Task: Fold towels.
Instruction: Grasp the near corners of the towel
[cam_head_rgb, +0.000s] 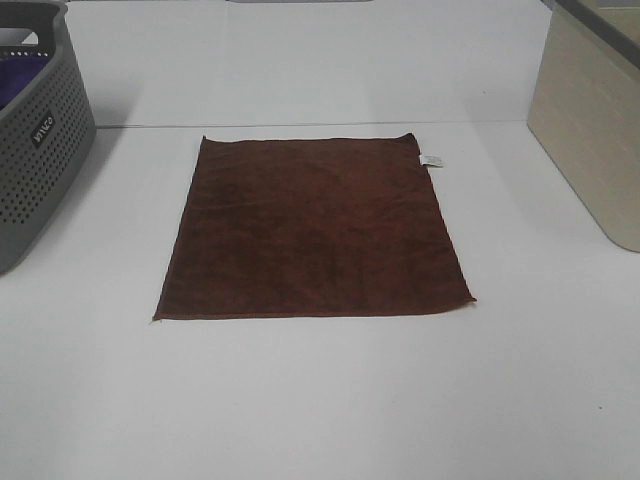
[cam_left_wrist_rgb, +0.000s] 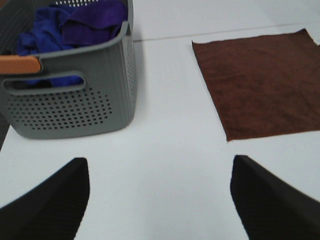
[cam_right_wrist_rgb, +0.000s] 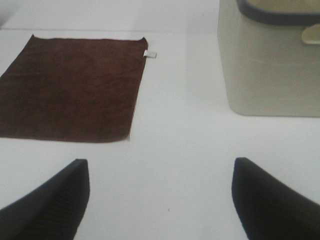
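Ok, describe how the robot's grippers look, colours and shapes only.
Only the jaws show, in the wrist views. The left gripper has two black, wedge-shaped jaws with a fine ribbed texture; the right gripper looks the same. No cables, markings or arm links are visible.

Your left gripper (cam_left_wrist_rgb: 159, 165) hangs with its jaws spread wide and empty, the dark ribbed fingers (cam_left_wrist_rgb: 47, 200) well apart. Your right gripper (cam_right_wrist_rgb: 161, 165) matches it, wide and empty, and both aim roughly toward 12 o'clock, tilted downward.
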